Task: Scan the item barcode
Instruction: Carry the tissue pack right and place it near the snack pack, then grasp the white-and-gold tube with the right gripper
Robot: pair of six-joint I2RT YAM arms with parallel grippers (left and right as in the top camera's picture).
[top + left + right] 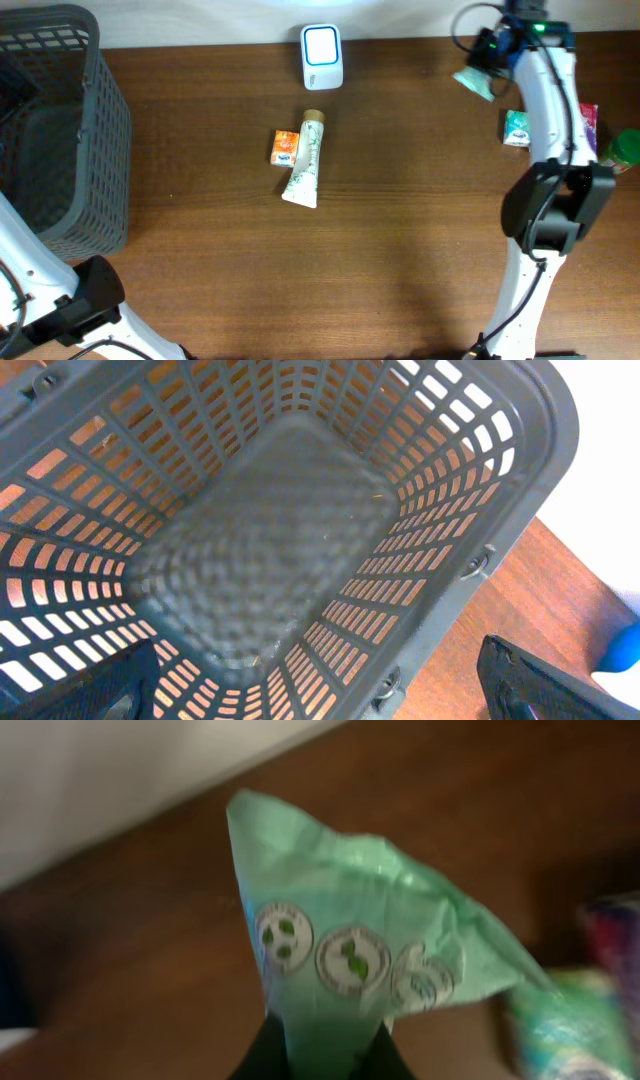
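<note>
My right gripper (325, 1055) is shut on the item, a pale green plastic packet (340, 910) with round leaf logos, pinching its lower end. No barcode shows on the side I see. From overhead the packet (473, 82) hangs at the table's back right, held by the right gripper (488, 58). The white scanner with a blue window (321, 55) stands at the back centre, well left of the packet. My left gripper (320, 700) is open above the grey basket (470, 480), with nothing between its fingers (545, 682).
A white-green tube (305, 160) and a small orange box (284, 148) lie mid-table. A teal packet (516, 128), a red-purple pack (589, 118) and a green-lidded jar (623, 150) sit at the right. The grey basket (100, 150) fills the left.
</note>
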